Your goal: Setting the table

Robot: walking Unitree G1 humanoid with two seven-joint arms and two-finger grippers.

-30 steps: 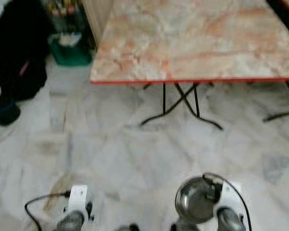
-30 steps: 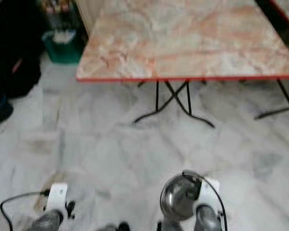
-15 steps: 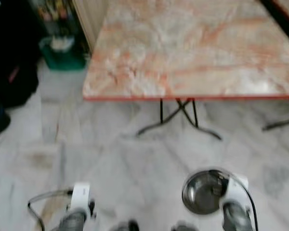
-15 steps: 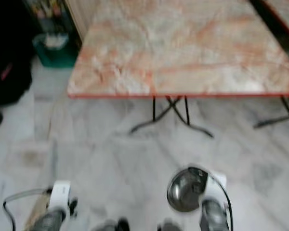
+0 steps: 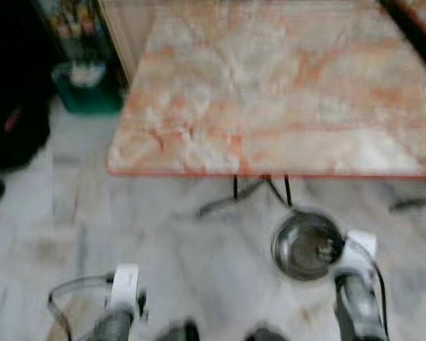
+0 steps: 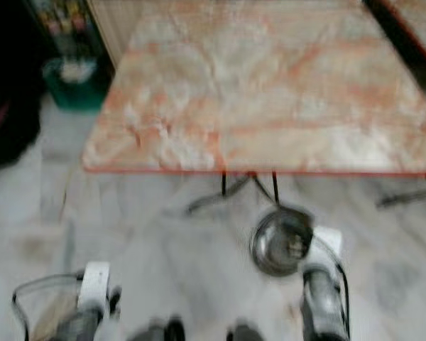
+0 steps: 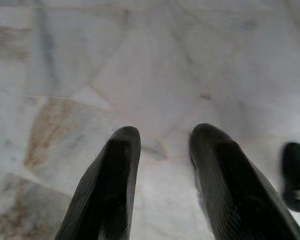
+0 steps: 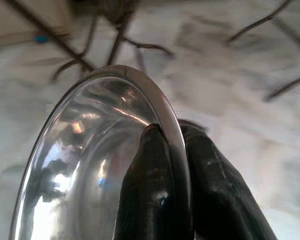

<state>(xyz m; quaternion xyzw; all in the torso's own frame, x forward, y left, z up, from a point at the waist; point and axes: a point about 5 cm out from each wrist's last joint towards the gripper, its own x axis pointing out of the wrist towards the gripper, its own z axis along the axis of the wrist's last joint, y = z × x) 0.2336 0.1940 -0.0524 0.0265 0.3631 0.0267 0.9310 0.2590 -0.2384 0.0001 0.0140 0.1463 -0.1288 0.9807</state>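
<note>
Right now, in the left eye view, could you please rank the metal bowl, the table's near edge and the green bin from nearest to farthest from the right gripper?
1. Metal bowl: pinched by its rim in the right gripper.
2. Table's near edge: just ahead of the bowl.
3. Green bin: far off, on the floor to the table's left.

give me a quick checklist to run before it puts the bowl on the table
1. Grip on the steel bowl: right gripper pinches its rim, one finger inside, one outside. Ok.
2. Bowl contents: looks empty. Ok.
3. Landing spot: the marble table has bare top near its front edge. Ok.
4. Bowl over the table: it is short of the near edge, above the floor. Not ok.
5. Bowl height against the tabletop: cannot tell, the head views are blurred.
6. Left gripper: open, holding nothing, well above the floor. Ok.
</note>
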